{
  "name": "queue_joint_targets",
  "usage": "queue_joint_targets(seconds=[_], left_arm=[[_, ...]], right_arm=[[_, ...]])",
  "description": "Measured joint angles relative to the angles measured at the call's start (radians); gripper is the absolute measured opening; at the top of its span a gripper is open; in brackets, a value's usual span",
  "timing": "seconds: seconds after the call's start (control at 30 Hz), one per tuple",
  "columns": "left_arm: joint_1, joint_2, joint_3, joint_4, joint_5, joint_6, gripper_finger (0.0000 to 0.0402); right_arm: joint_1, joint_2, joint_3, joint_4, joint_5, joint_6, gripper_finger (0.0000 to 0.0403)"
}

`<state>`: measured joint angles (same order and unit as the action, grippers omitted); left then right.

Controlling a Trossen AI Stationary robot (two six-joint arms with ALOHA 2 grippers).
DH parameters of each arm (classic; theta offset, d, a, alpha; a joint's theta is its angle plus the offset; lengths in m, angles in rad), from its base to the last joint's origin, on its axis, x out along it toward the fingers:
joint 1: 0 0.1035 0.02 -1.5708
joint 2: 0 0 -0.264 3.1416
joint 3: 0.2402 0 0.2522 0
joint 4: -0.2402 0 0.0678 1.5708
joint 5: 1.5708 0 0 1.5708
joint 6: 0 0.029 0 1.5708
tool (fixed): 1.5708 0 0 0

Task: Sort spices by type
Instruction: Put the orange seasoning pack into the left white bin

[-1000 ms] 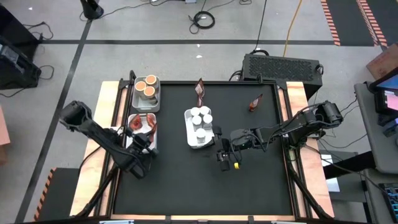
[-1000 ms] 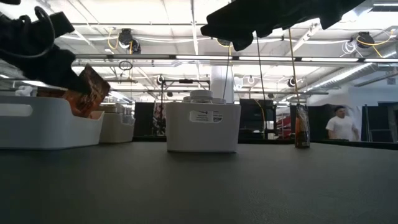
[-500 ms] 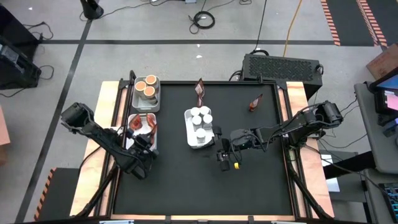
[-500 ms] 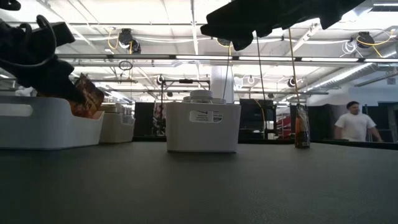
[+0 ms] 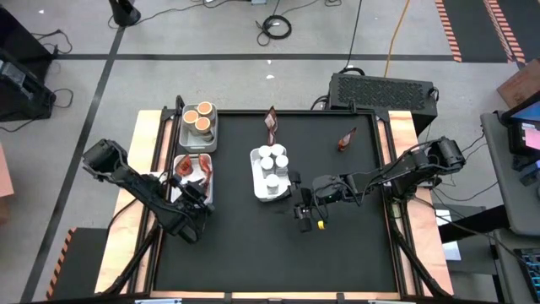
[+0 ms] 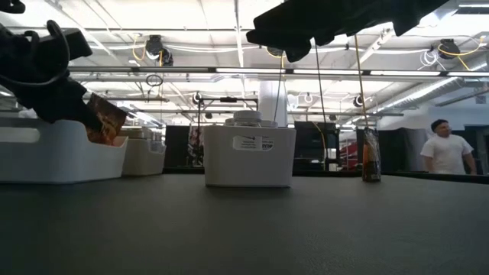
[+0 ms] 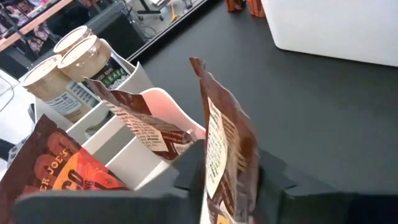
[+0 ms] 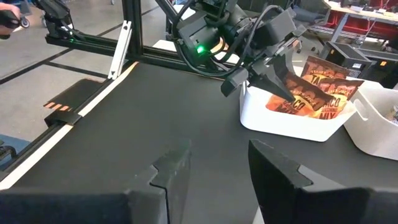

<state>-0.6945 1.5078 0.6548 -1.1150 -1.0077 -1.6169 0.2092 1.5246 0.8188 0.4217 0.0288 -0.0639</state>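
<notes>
From above, the black tabletop [image 5: 253, 245] carried three white trays. The far-left tray [image 5: 187, 135] held three orange-topped tubs [image 5: 201, 116], the tray just nearer [image 5: 210, 179] held reddish-brown packets [image 5: 193, 168], and the middle tray [image 5: 254, 181] held white-capped jars [image 5: 272, 162]. One packet [image 5: 270, 124] stood alone by the far edge and another [image 5: 346, 139] lay toward the far right. The left gripper [image 5: 192, 192] sat at the packet tray's near end; the right gripper [image 5: 301, 205] waited just right of the jar tray.

At table height, the left gripper [image 6: 72, 103] hung over the packet tray [image 6: 53, 156] with a packet [image 6: 103, 121] at its tip, leaning over the rim. The jar tray [image 6: 249, 155] stood in the middle, a lone packet [image 6: 371, 159] to the right, and a person [image 6: 448, 153] in the room behind.

In the left wrist view, a packet [image 7: 227, 155] stood upright between the fingers [image 7: 283, 186], which sat narrowly either side of it; whether they pinched it I cannot tell. Tubs [image 7: 71, 62] showed beyond.

In the right wrist view, its own fingers [image 8: 277, 171] stood partly apart, holding nothing, and the left gripper [image 8: 273, 78] reached over the packets [image 8: 317, 90].
</notes>
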Motion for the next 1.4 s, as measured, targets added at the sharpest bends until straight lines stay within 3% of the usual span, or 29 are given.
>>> queue_joint_targets(seconds=[0.23,0.37,0.7,0.87,1.03,1.13,1.23,1.4], left_arm=[[0.000,-0.002,0.025,-0.002,0.020,0.002,0.0202],[0.000,-0.004,0.082,-0.054,0.026,0.051,0.0237],[0.000,-0.005,0.289,-0.336,0.026,0.052,0.0251],[0.005,-0.047,0.400,-0.357,0.005,0.025,0.0251],[0.032,-0.175,0.479,-0.355,0.019,0.031,0.0251],[0.054,-0.268,0.496,-0.306,0.021,0.154,0.0251],[0.097,-0.350,0.496,-0.191,0.027,0.331,0.0251],[0.244,-0.421,0.497,0.169,0.117,0.781,0.0251]], right_arm=[[0.000,0.000,0.000,0.000,0.000,-0.003,0.0146],[0.000,0.000,0.000,0.000,0.000,-0.005,0.0146],[-0.007,0.000,0.000,0.000,0.000,-0.008,0.0146],[-0.007,0.000,0.000,0.000,0.000,-0.006,0.0146],[-0.006,0.000,0.000,0.000,0.001,-0.001,0.0146],[-0.006,-0.011,0.006,-0.037,0.001,0.001,0.0146],[-0.012,-0.068,0.042,-0.197,0.009,0.000,0.0146],[-0.025,-0.217,0.080,-0.478,0.109,0.000,0.0146]])
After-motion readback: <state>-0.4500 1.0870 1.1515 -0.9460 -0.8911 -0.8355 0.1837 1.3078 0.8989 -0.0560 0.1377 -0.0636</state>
